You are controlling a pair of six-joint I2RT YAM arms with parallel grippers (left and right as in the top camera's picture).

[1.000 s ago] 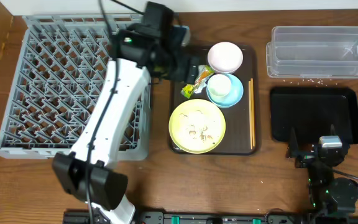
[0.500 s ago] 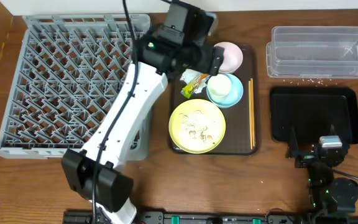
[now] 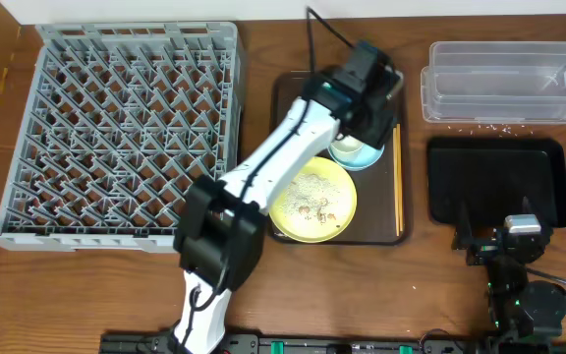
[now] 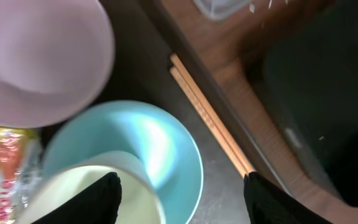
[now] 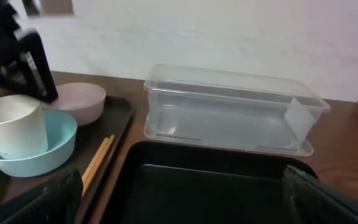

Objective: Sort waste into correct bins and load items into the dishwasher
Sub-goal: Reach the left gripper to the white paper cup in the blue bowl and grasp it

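right gripper [image 5: 188, 198] jaws apart, empty, well near-right of light blue bowl [image 4: 166, 149] | left gripper [image 4: 182, 199] jaws wide, empty, over bowl, white cup [image 5: 14, 127] inside | step: likely cup pickup approach | next: descend, pinch cup wall | dish rack [image 3: 67, 118] well left of bowl, nothing loaded

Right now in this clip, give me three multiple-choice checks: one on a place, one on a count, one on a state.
1. Where does the white cup stand?
A) in the light blue bowl
B) in the dish rack
C) in the clear tub

2. How many bowls sit on the brown serving tray?
A) one
B) two
C) four

3. How do the left jaws stand?
A) shut on the chopsticks
B) shut on the wrapper
C) open

Answers:
1 A, the right wrist view shows the cup inside that bowl.
2 B, the pink bowl and the light blue bowl.
3 C, the left wrist view shows the fingers wide apart above the cup.
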